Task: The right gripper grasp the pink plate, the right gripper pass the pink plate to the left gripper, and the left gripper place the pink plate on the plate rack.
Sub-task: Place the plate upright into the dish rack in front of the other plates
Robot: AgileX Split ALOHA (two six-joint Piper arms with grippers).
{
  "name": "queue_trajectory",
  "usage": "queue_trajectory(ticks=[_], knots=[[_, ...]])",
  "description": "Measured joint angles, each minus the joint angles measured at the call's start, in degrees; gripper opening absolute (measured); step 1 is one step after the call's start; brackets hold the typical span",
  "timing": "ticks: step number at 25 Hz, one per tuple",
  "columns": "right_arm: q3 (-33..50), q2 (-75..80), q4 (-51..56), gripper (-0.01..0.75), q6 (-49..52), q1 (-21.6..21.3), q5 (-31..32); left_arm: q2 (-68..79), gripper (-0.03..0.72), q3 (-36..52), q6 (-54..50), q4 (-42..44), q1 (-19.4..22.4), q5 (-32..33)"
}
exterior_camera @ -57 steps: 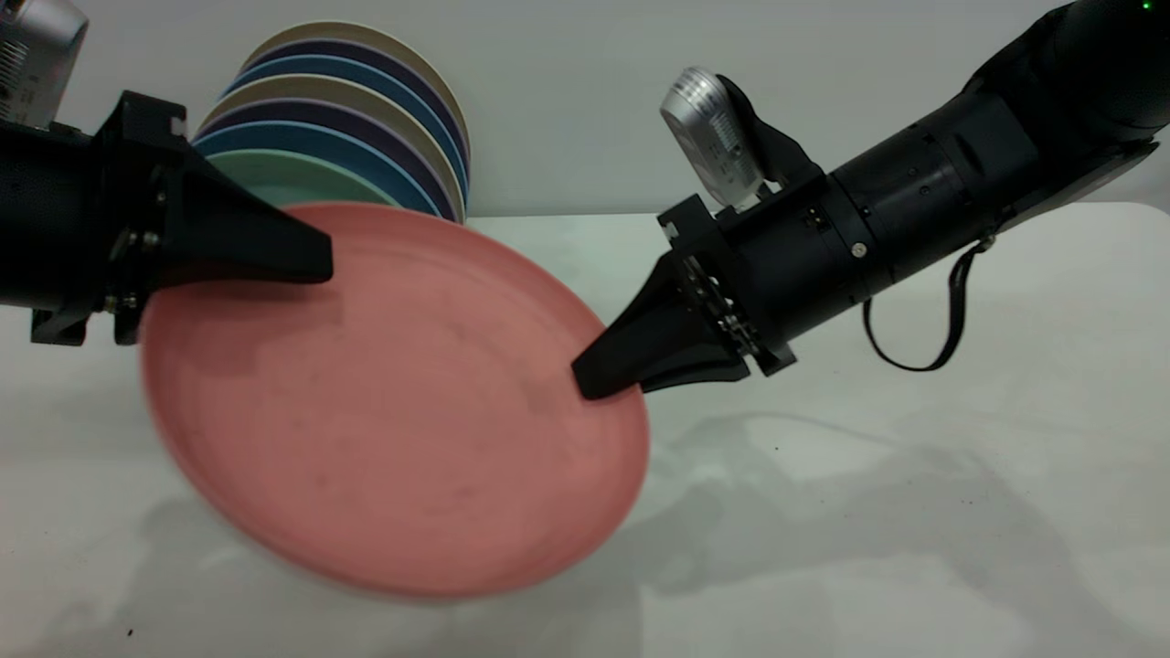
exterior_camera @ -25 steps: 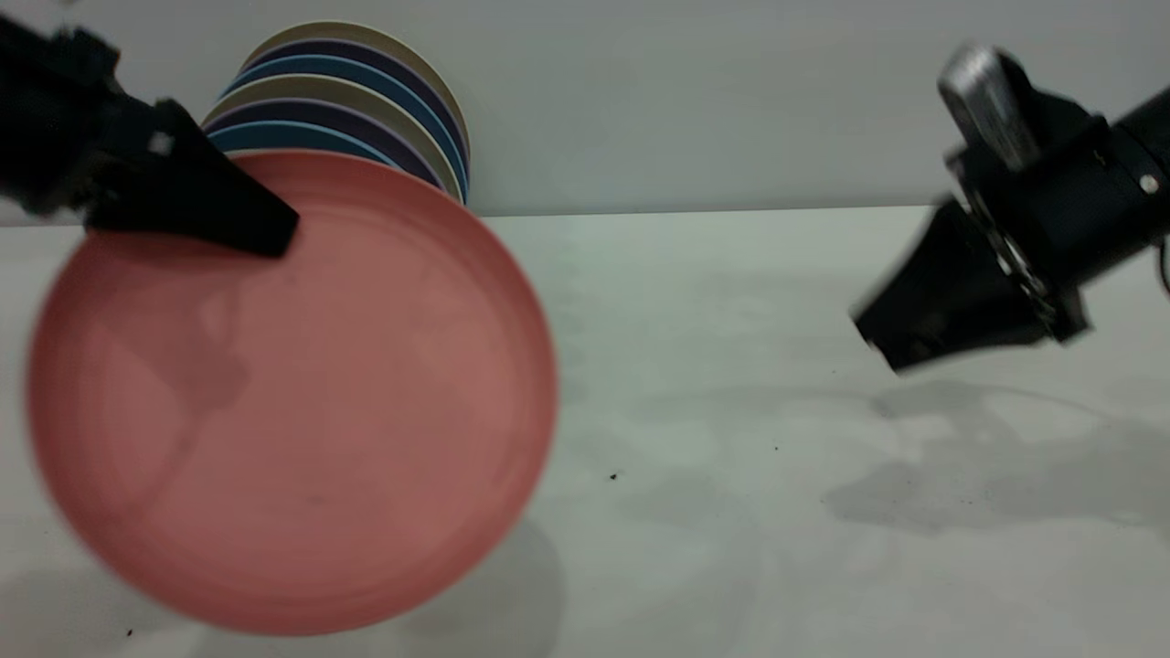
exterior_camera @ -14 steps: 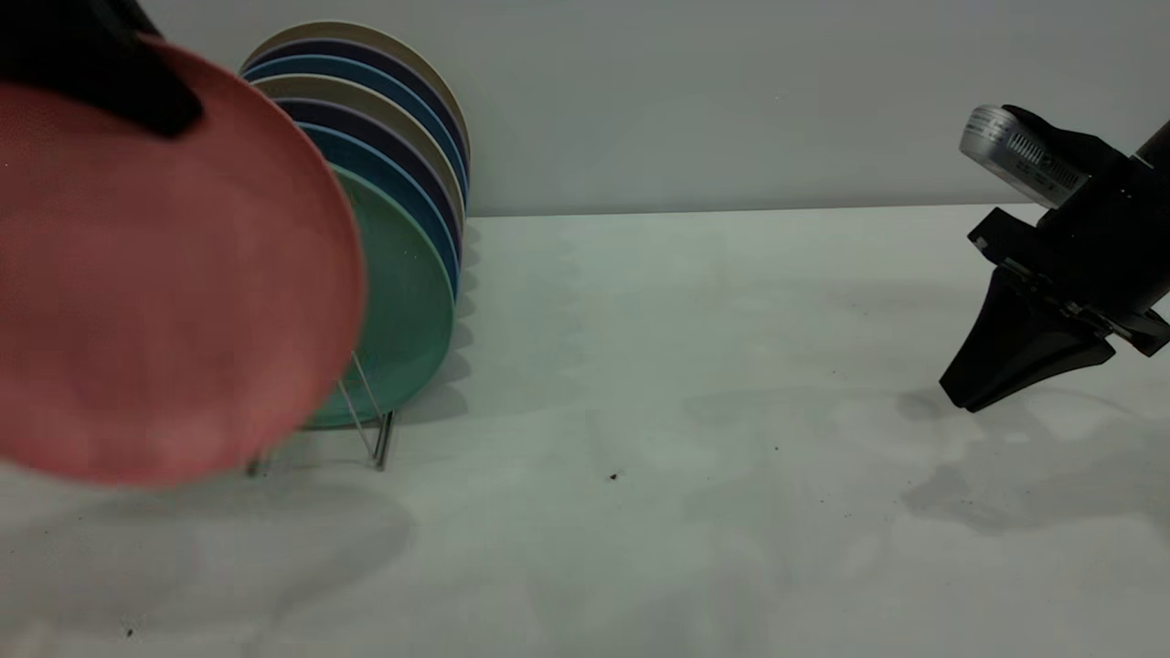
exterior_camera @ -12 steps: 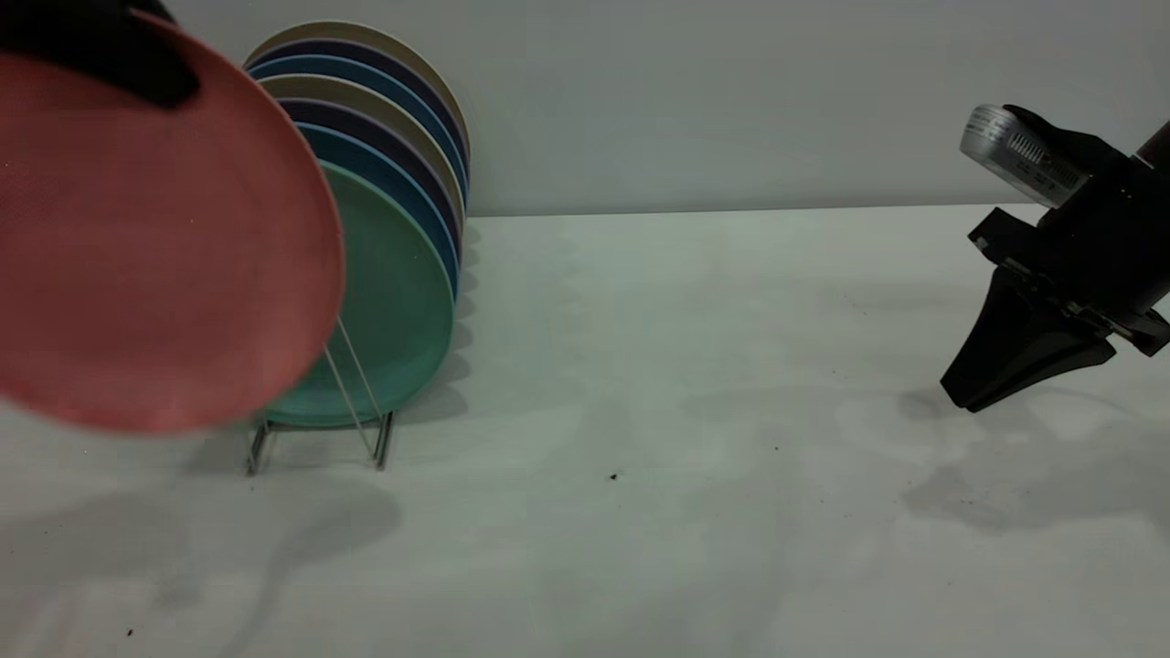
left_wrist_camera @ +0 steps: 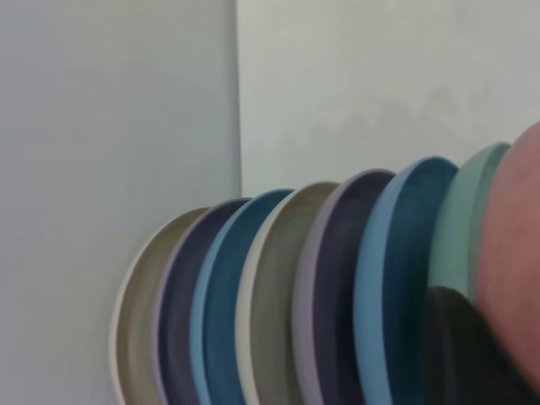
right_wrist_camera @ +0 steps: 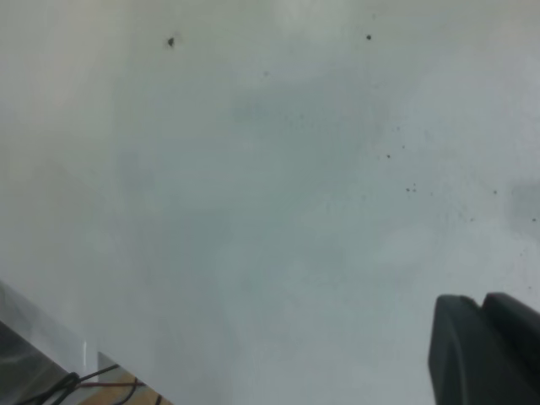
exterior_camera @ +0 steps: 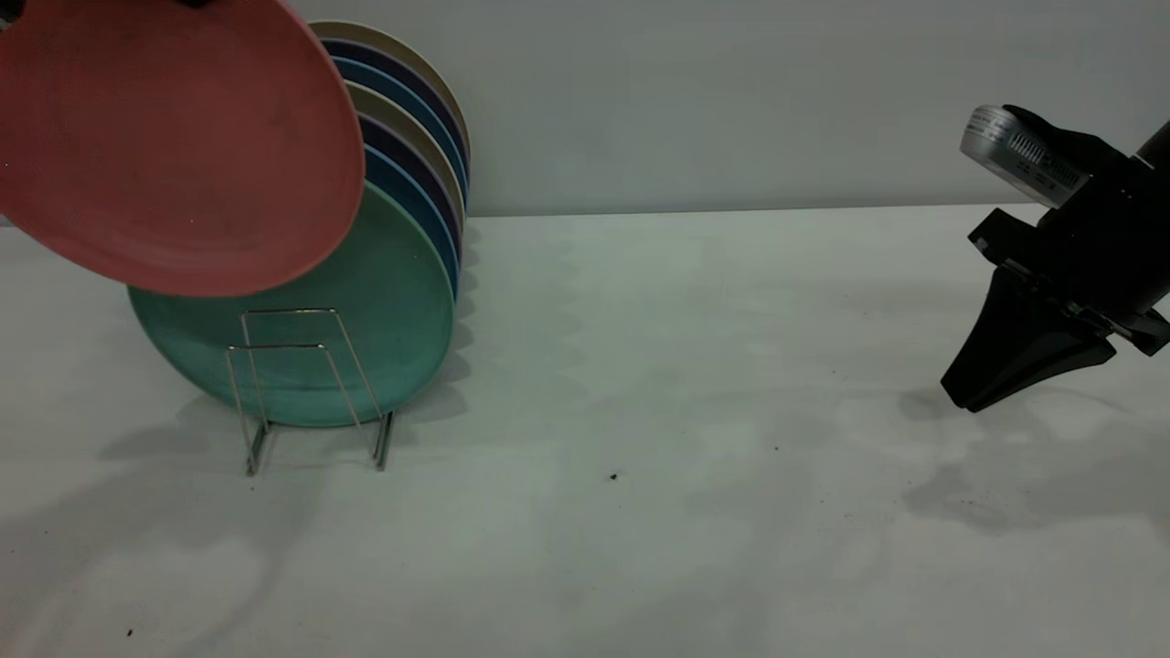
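Pink plate (exterior_camera: pixel 174 146) held high over the plate rack (exterior_camera: pixel 306 384), tilted, not yet slotted.
Matte round plate, low rim, above and in front of the green plate (exterior_camera: pixel 366 320); left gripper (left_wrist_camera: pixel 460 354) clamps its rim, one dark wedge finger visible in wrist view. Rack: thin shiny wire w/ trapezoid loops, 7 plates standing in it. Right gripper (exterior_camera: pixel 983 388) well right of rack, tips down near the table (exterior_camera: pixel 686 411), wedge fingers pressed together, holding nothing.
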Motion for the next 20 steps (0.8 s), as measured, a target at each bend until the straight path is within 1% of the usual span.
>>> queue_trajectory(ticks=[14,20], knots=[[0.0,0.0,-0.02,0.009,0.0,0.0,-0.12,3.6,0.086,0.0,0.25,-0.12,-0.01,-1.07],[0.0,0.0,-0.02,0.009,0.0,0.0,-0.39,5.02,0.086,0.0,0.25,-0.23,-2.7,-4.04]])
